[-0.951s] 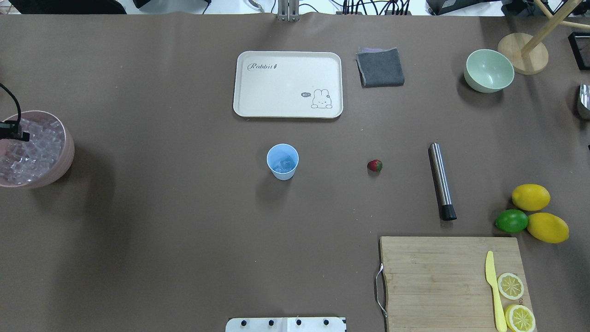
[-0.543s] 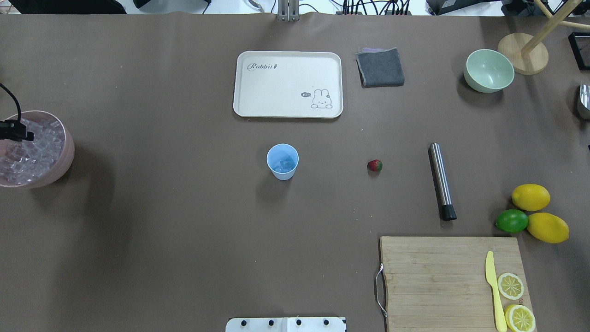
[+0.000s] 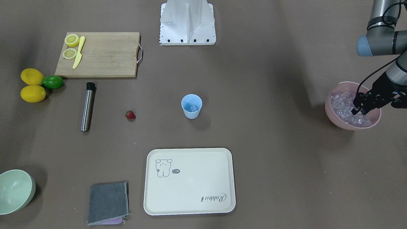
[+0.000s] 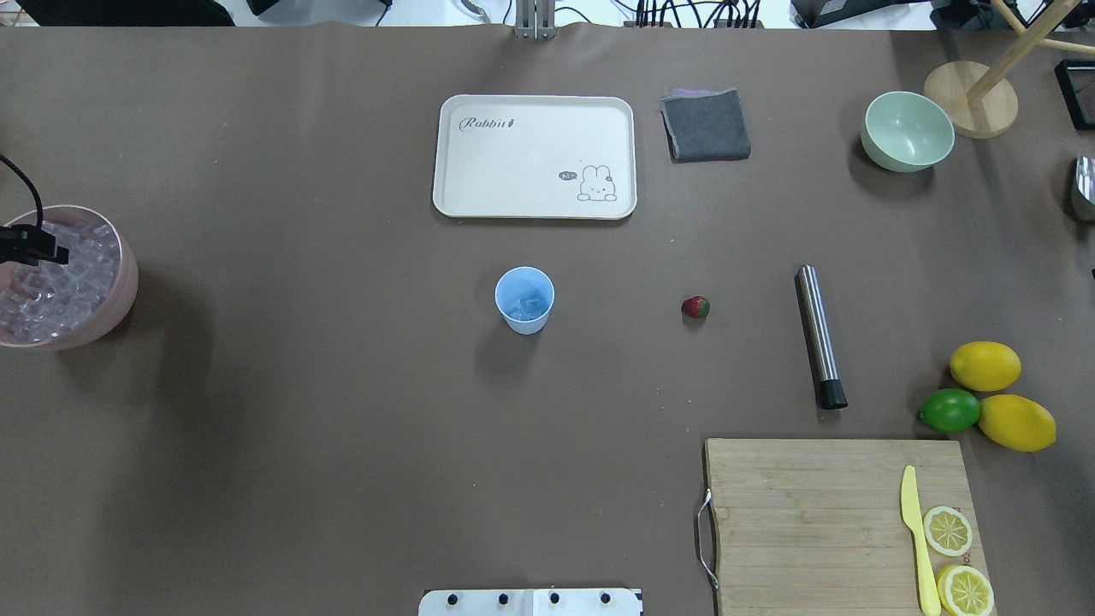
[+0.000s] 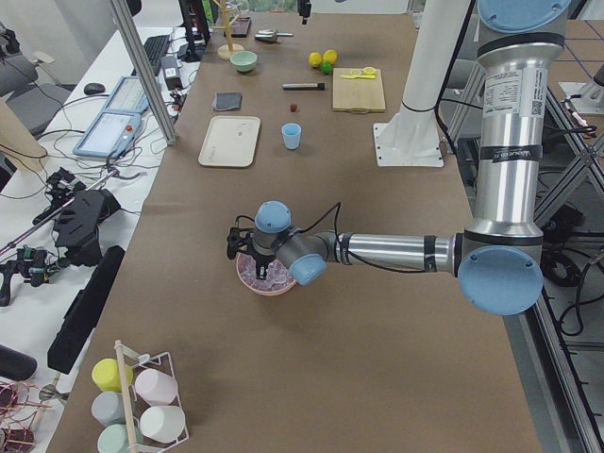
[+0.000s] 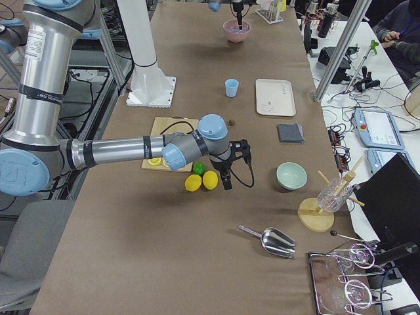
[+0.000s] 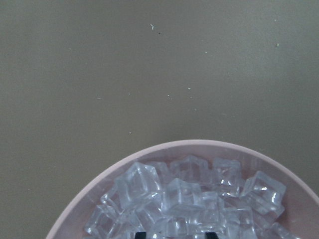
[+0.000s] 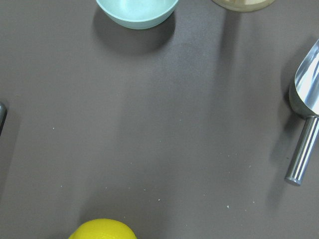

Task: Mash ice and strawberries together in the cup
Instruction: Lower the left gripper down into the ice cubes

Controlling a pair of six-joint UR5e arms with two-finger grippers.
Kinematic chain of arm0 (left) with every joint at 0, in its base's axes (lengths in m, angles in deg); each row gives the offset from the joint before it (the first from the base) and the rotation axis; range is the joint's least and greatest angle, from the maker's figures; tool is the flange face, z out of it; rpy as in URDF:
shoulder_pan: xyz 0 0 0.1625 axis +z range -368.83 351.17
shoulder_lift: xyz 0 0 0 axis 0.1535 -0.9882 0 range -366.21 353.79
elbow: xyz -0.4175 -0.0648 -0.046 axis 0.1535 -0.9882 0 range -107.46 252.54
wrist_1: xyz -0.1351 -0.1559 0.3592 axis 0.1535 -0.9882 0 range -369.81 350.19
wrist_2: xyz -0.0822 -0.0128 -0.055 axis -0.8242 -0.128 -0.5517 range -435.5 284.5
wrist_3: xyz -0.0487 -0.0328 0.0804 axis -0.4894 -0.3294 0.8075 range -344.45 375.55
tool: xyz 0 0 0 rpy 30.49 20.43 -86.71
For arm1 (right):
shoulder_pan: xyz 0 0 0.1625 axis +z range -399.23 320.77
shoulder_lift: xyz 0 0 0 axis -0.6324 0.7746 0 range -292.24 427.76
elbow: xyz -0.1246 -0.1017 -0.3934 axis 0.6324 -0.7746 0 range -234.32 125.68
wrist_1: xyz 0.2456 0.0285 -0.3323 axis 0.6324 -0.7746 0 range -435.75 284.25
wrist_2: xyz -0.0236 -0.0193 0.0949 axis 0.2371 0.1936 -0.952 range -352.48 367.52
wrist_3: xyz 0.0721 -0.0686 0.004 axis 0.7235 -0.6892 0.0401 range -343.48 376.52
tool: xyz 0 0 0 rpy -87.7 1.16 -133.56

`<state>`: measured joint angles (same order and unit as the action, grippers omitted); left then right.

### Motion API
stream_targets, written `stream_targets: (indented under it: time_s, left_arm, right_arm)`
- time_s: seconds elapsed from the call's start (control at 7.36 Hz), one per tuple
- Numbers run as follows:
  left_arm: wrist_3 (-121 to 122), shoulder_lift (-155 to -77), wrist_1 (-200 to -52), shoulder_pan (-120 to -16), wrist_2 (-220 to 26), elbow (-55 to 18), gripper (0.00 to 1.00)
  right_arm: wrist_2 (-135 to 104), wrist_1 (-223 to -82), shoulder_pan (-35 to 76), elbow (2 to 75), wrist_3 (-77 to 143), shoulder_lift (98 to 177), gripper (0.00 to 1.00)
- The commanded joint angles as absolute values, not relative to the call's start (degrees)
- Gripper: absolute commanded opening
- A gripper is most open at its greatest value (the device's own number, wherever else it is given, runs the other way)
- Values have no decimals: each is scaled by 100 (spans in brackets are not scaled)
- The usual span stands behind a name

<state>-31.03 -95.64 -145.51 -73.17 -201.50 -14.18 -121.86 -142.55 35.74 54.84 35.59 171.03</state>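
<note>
The light-blue cup (image 4: 524, 299) stands upright mid-table with a few ice cubes inside it. To its right, apart from it, the small red strawberry (image 4: 695, 307) lies on the brown cover. A pink bowl (image 4: 128, 282) at the table's left end is heaped with ice (image 7: 189, 199). My left gripper (image 3: 359, 111) hangs over that bowl, open, its fingertips (image 7: 141, 234) just above the cubes and holding nothing. Only the exterior right view shows my right gripper (image 6: 226, 180), near the lemons, and it is open.
A steel muddler (image 4: 819, 334) lies right of the strawberry. A cream tray (image 4: 535, 205) and grey cloth (image 4: 706, 124) sit behind the cup. At the right are a pale green bowl (image 4: 907, 131), two lemons and a lime (image 4: 949, 411), a cutting board (image 4: 804, 513) and a metal scoop (image 8: 304, 99).
My left gripper has opened partway over the pink bowl. Cup, strawberry and muddler have stayed where they were.
</note>
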Motion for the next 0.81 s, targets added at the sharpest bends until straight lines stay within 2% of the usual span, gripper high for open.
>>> stream_targets:
  time_s: [0.0,0.14,0.27,0.41,0.54,0.68]
  left_arm:
    - [-3103,-9559,-14552,-7290,-20145,-1403,50]
    - [-3103,-9559,-14552,-7290,-20145,-1403,48]
    - [-3103,-9559,-14552,-7290,-20145,-1403,36]
    - [-3103,-9551,-14552,-7290,-20145,-1403,30]
    - [-3103,-9551,-14552,-7290,-20145,-1403,28]
    - [-3103,-9551,-14552,-7290,-20145,-1421,20]
  right_arm:
    - [-12185,-14255,3574,5484,3559,17103,100]
    - [-12185,-14255,3574,5484,3559,17103,100]
    - [-12185,-14255,3574,5484,3559,17103,100]
    - [-12194,-14255,3574,5484,3559,17103,100]
    - [-12194,-14255,3574,5484,3559,17103,100]
    - [-12194,-14255,3574,5484,3559,17103,100]
